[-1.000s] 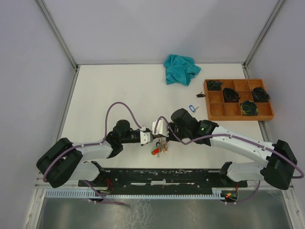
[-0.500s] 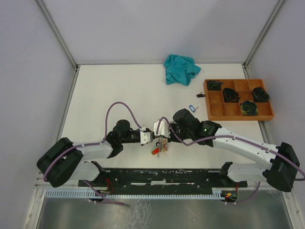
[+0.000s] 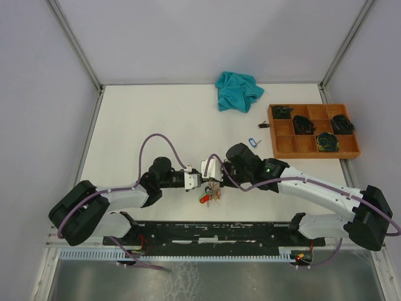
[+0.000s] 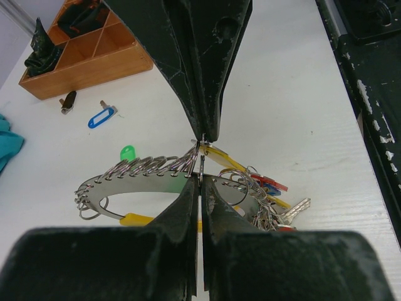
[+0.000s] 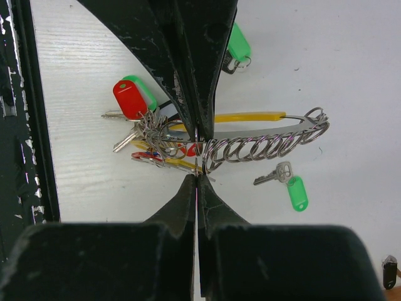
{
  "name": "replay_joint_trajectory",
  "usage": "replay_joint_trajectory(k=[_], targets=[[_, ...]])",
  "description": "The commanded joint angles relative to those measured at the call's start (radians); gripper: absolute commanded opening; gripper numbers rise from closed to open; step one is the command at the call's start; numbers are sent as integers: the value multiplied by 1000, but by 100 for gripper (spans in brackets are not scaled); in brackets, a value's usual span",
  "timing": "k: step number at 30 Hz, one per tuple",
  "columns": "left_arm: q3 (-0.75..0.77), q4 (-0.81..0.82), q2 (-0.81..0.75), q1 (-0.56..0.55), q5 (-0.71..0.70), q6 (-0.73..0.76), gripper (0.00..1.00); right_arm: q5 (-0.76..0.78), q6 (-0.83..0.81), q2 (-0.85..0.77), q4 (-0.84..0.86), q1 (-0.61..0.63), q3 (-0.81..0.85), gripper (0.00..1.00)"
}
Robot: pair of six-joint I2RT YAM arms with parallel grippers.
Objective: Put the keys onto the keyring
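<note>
White tabletop [image 3: 138,125] fills the workspace. Close to its near edge, the left gripper [image 4: 201,158] and the right gripper [image 5: 198,157] meet tip to tip. Each has its jaws pinched tight on the thin wire of the keyring [image 4: 125,180]. Most of the keys [image 5: 147,135] sit bunched on the ring right by the fingertips, with red, green and yellow tags among them. One green-tagged key [image 5: 289,183] lies loose on the table just beside the ring. Farther back lies a blue-tagged key [image 3: 252,141], then a wooden tray [image 3: 285,147] at the right. A teal cloth [image 3: 238,91] sits near the far edge.
</note>
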Motion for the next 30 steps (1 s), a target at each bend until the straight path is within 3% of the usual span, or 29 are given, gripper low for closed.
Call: replay_joint_trajectory(k=[1, 30], targets=[[43, 78, 0, 4, 33, -36, 3, -9, 0, -7, 36, 7, 26, 1], [51, 60, 0, 5, 30, -37, 3, 15, 9, -38, 50, 7, 14, 1]])
